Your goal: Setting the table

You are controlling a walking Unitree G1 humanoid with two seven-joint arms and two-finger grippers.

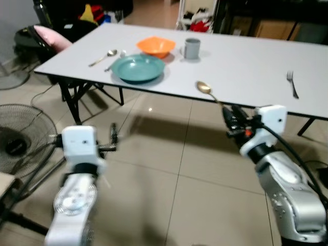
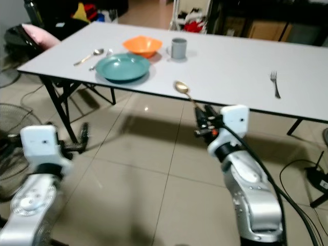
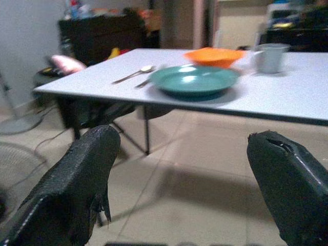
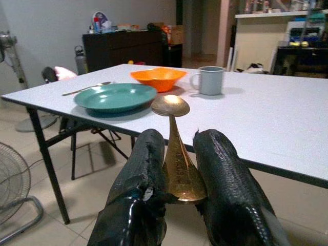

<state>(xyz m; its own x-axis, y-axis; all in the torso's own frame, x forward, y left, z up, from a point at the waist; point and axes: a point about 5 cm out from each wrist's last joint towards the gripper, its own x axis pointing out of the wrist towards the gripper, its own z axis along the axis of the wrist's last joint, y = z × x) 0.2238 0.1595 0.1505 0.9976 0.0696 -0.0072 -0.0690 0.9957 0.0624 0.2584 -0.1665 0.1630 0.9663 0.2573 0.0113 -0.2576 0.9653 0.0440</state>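
I have the right gripper [image 4: 177, 192] raised in front of the long white desk [image 1: 246, 66], its two black fingers [image 4: 228, 184] closed on the handle of one gold metal spoon [image 1: 205, 88], bowl end up and level with the near desk edge. My left gripper [image 3: 179, 189] is held up in front of the desk, above the height of its top, fingers spread wide apart and holding nothing. On the desk I count one round teal plate [image 1: 137, 67], one orange bowl [image 1: 155, 46] just behind it, one grey mug [image 1: 191, 48] beside the bowl, one silver spoon [image 1: 104, 57] left of the plate, and one silver fork [image 1: 292, 83] well apart on the right.
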